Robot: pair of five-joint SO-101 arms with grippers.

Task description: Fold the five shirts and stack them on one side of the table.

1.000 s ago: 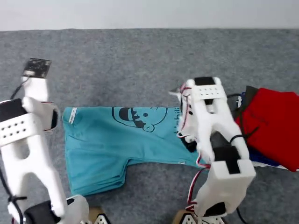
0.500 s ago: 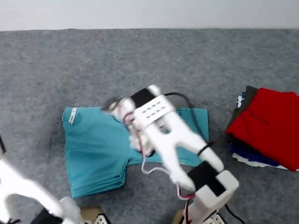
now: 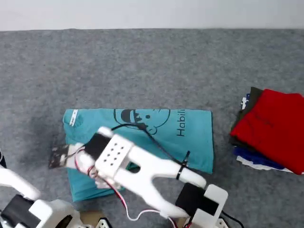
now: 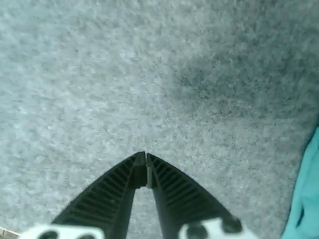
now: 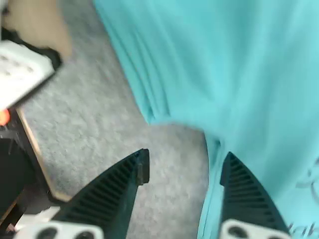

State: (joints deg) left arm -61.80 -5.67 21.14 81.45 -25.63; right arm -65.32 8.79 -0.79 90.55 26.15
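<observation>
A teal shirt (image 3: pixel 185 133) with a cartoon print lies flat on the grey table, partly folded, one sleeve at its near left. My right arm stretches across it from the near edge. In the high view my right gripper (image 3: pixel 61 155) is at the shirt's near edge, by the sleeve. In the right wrist view it (image 5: pixel 185 167) stands open over the teal shirt's (image 5: pixel 239 74) border and bare table, holding nothing. My left gripper (image 4: pixel 145 164) is shut and empty over grey table, with the teal shirt (image 4: pixel 305 199) just to one side. Folded shirts are stacked at the right, a red one (image 3: pixel 275 128) on top.
The grey felt table (image 3: pixel 142 61) is bare behind the shirt. The left arm's white body (image 3: pixel 19 202) sits at the near left corner. Both arm bases stand along the near edge.
My right arm has swung from the shirt's right end across to its near edge, by the sleeve. The left arm has drawn back to the near left corner.
</observation>
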